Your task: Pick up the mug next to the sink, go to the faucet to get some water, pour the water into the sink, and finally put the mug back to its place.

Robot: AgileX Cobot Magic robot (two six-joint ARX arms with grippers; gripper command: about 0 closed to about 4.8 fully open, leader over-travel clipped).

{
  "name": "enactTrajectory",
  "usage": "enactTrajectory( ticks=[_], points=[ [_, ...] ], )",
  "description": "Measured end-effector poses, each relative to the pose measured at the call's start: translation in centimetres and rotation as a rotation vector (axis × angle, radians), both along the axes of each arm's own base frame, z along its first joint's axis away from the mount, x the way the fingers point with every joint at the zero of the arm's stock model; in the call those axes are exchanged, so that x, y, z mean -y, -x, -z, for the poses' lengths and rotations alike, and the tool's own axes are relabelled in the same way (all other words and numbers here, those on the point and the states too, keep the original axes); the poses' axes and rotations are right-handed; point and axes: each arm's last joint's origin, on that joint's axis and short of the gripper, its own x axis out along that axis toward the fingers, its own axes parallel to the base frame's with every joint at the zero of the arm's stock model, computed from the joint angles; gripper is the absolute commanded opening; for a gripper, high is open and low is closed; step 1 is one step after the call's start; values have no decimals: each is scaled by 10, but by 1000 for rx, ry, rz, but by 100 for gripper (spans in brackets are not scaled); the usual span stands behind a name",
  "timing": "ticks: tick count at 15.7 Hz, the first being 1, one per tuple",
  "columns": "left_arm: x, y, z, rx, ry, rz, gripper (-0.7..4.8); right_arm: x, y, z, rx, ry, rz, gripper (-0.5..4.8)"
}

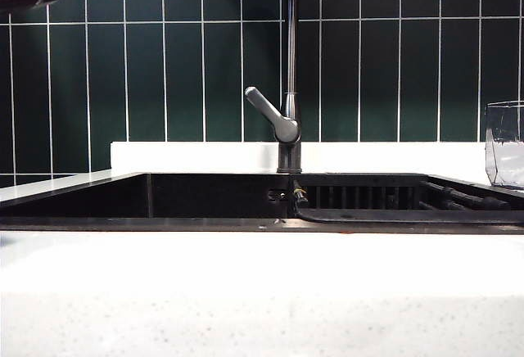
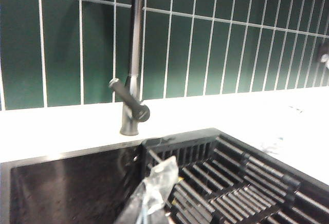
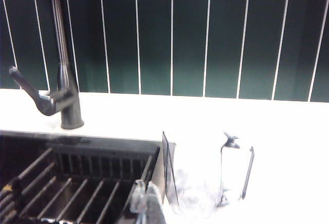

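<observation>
Both grippers closed, empty: right gripper (image 3: 145,199) just beside the clear faceted glass mug (image 3: 208,175), seemingly standing upright; left gripper (image 2: 154,193) over the black rectangular sink (image 2: 77,183). Open right wide before approaching the mug.

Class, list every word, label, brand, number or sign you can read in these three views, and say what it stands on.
None: no readable text shows in any view.
The mug, faucet, sink and green wall tiles carry no print, label or number.
</observation>
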Motion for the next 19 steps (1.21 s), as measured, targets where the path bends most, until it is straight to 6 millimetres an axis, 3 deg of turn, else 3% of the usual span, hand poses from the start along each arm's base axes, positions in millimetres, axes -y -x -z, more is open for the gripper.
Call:
enactTrajectory(
  ticks=[3,19],
  points=[
    [0,0,1,-11,-11,-2,-6,1,-4,17,-67,0,14,-6],
    [2,-2,14,-106,-98,-5,-5,1,-4,22,-121,4,16,-6]
  ],
)
